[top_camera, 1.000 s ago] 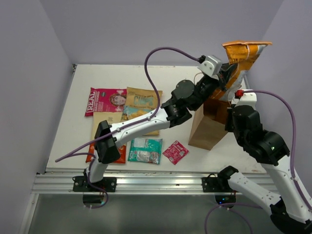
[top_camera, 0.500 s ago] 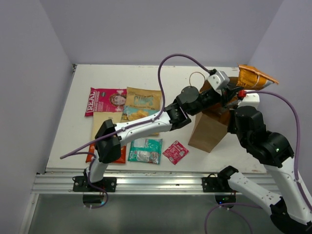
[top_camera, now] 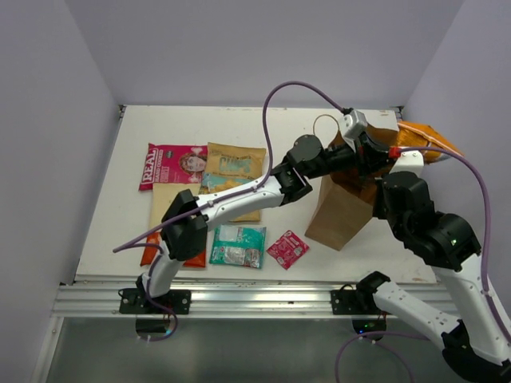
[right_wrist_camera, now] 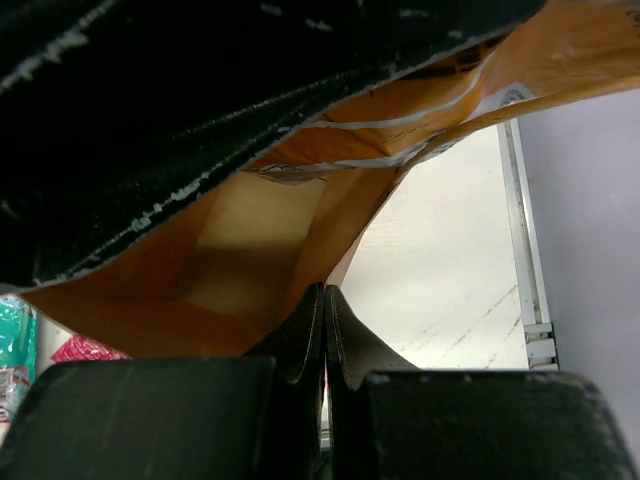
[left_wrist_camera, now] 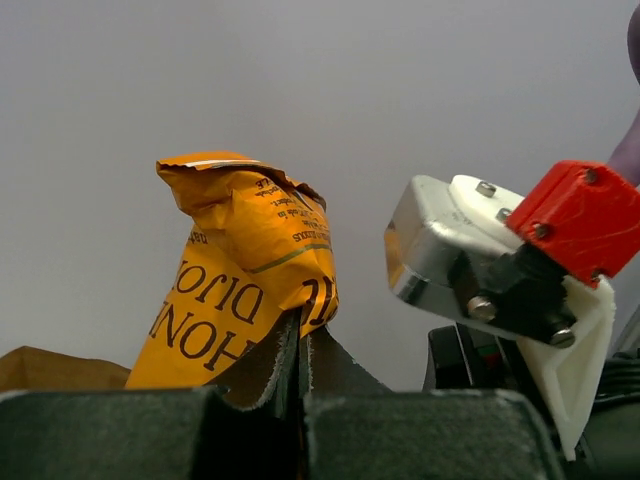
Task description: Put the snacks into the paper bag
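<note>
- The left end effector (left_wrist_camera: 302,345) has its fingers pressed together on a lower corner of the orange packet (left_wrist_camera: 245,265)
- In the top view this orange packet (top_camera: 427,142) hangs in the air by the open mouth of the paper bag (top_camera: 339,215), on its far right side
- The right end effector (right_wrist_camera: 324,310) is closed tight on the bag's rim
- The bag stands on the right of the worktop (top_camera: 160,128)
- On the worktop's left lie a pink-red packet (top_camera: 172,165), a tan packet (top_camera: 234,167), a teal-green packet (top_camera: 237,245) and a small sachet (top_camera: 287,248)
</note>
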### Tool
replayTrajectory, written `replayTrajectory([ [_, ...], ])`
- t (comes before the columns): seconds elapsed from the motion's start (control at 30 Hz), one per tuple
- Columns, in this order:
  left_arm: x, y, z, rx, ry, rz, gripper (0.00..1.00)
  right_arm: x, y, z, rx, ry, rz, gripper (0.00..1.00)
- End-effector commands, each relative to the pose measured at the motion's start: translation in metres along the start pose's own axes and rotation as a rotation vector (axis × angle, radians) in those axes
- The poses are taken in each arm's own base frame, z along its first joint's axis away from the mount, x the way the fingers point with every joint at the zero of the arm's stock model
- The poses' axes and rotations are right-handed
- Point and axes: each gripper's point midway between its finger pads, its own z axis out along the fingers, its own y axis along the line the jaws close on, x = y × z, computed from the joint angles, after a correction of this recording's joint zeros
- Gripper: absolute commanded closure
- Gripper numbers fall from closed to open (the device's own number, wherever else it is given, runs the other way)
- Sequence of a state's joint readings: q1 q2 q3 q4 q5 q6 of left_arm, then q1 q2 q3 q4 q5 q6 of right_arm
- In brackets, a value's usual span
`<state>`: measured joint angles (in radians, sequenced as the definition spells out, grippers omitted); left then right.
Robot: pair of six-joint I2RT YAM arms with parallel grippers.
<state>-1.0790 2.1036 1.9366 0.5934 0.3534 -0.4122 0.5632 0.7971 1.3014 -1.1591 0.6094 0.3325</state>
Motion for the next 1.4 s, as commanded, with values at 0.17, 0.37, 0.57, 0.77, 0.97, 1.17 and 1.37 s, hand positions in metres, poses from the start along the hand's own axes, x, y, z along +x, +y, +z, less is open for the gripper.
replayTrajectory([
  [0.17, 0.013, 0.023, -0.018, 0.067, -0.019, -0.148, 1.00, -0.015, 0.007, -0.003, -0.033, -0.033, 0.028, 1.00],
  [0.37, 0.026, 0.028, -0.027, 0.025, 0.005, -0.147, 1.00, -0.013, 0.008, 0.000, -0.030, -0.028, 0.020, 1.00],
  [0.57, 0.012, 0.039, -0.060, -0.152, 0.054, -0.021, 0.53, -0.013, 0.008, 0.001, -0.023, -0.025, 0.014, 1.00],
  [0.77, -0.059, 0.031, -0.077, -0.285, -0.032, 0.191, 0.14, -0.010, 0.019, 0.010, -0.051, -0.001, -0.001, 1.00],
  [0.97, -0.156, 0.030, -0.108, -0.510, -0.135, 0.321, 0.12, -0.017, 0.024, 0.012, -0.068, -0.023, -0.005, 1.00],
  [1.17, -0.198, 0.053, -0.186, -0.875, -0.106, 0.445, 0.13, -0.030, 0.035, 0.021, -0.079, -0.036, -0.044, 1.00],
  [1.37, -0.127, 0.126, -0.306, -1.238, 0.008, 0.337, 0.18, -0.043, 0.045, 0.027, -0.097, -0.064, -0.055, 1.00],
])
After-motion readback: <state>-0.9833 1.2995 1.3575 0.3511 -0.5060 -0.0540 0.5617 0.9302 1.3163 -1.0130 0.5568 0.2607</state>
